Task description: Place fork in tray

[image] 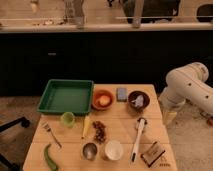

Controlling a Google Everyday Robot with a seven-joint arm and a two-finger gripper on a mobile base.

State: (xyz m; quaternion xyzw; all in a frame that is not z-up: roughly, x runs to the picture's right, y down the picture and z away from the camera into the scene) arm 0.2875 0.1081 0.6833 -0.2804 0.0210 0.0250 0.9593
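The small silver fork lies on the wooden table near its left edge, just below the green cup. The large green tray sits at the table's back left, with nothing visible in it. My white arm is folded at the right of the table. Its gripper hangs well above table height by the table's right edge, far from the fork and the tray, with nothing visibly in it.
An orange bowl, a grey block and a dark brown bowl line the back. A green chili, metal cup, white cup, white-and-black utensil and small box lie in front.
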